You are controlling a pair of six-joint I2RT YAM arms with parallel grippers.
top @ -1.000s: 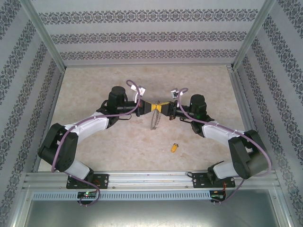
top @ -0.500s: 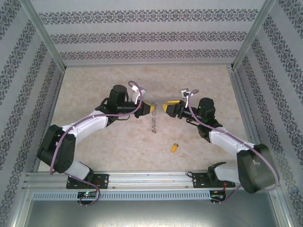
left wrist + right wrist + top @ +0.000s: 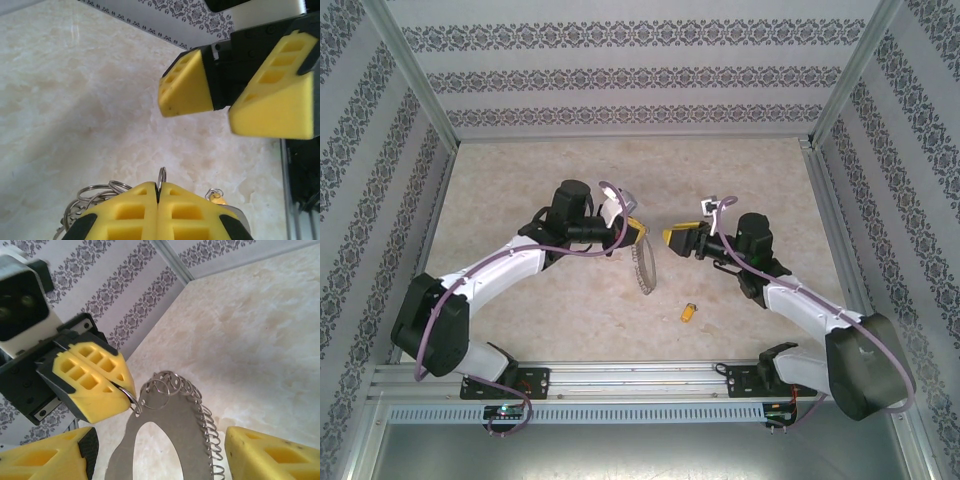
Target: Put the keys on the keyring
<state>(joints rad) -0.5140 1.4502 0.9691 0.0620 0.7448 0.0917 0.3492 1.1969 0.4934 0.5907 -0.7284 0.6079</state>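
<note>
The keyring (image 3: pixel 192 427) is a flat grey metal hoop with several small wire rings along its rim. It hangs from my left gripper (image 3: pixel 636 235), which is shut on one thin ring (image 3: pixel 161 176) at the hoop's top. In the top view the keyring (image 3: pixel 642 268) dangles just below those yellow fingers. My right gripper (image 3: pixel 670 240) stands open a short way to the right, facing the left one and holding nothing. In the right wrist view its fingers (image 3: pixel 270 455) flank the hoop without touching it. One yellow-headed key (image 3: pixel 689 312) lies on the table below the grippers, and it also shows beside my left gripper (image 3: pixel 159 187) as a key (image 3: pixel 216 198).
The pale marble-patterned table (image 3: pixel 520 170) is walled by patterned panels on three sides. An aluminium rail (image 3: pixel 640 380) carrying both arm bases runs along the near edge.
My right gripper has opened and drawn back to the right, away from the left one. The left gripper stays shut on the ring and has dipped slightly, with the keyring swinging below it.
</note>
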